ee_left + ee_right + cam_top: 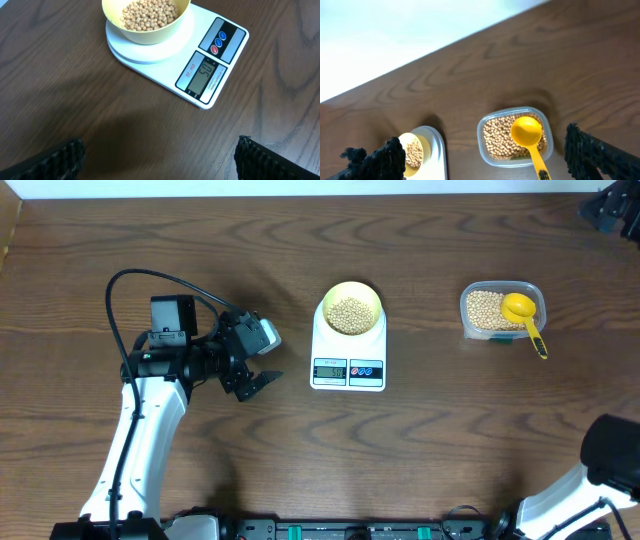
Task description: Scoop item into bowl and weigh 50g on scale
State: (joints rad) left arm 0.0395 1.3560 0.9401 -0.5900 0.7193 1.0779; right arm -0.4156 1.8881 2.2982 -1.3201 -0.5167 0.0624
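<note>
Bowl [372, 297] of beans [350, 315] on scale [345, 348] (readout [330, 371] blurred), left tool [262, 358] apart, right tool [484, 152] apart

Beans [350, 315] in bowl [374, 297] on scale [348, 370] mid-table [450, 430]; well right of it, tub [464, 308] with more beans and scoop [520, 308] lying in it.

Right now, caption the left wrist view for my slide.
Yellow bowl of beans resting on the white scale.

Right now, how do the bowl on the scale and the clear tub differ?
The bowl is round, pale yellow, on the scale; the tub is clear, rounded-rectangular, on the table. A yellow scoop lies in the tub, none in the bowl. Both hold beans.
</note>
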